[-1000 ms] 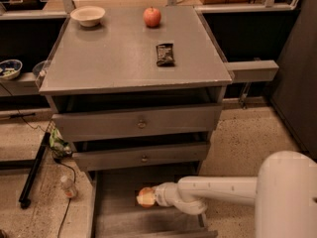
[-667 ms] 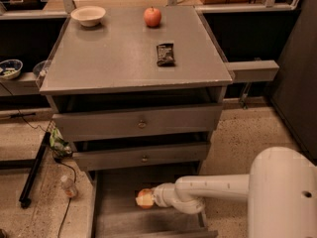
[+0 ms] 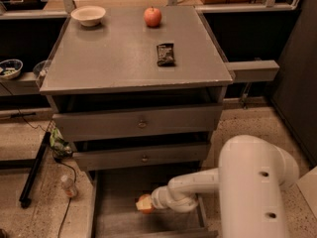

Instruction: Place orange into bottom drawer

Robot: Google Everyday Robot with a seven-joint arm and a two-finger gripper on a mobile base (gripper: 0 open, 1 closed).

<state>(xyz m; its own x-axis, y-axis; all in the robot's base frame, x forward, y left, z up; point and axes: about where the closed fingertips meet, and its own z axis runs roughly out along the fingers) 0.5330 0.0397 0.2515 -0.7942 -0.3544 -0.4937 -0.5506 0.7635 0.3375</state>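
Note:
The orange (image 3: 143,203) is at the tip of my gripper (image 3: 150,202), inside the open bottom drawer (image 3: 119,221). The gripper is shut on the orange and holds it low over the drawer's grey floor, near its middle. My white arm (image 3: 198,185) reaches in from the right, over the drawer's right wall. The two upper drawers, with small round knobs (image 3: 142,124), are closed above it.
On the cabinet top (image 3: 114,58) are a red apple (image 3: 152,16), a pale bowl (image 3: 88,15) and a dark snack packet (image 3: 165,54). A small bottle (image 3: 68,186) and a green bag (image 3: 58,142) lie on the floor at the left. A black bar (image 3: 33,170) leans there.
The gripper with the orange has sunk a little lower into the bottom drawer. The arm's big white housing has moved to the left.

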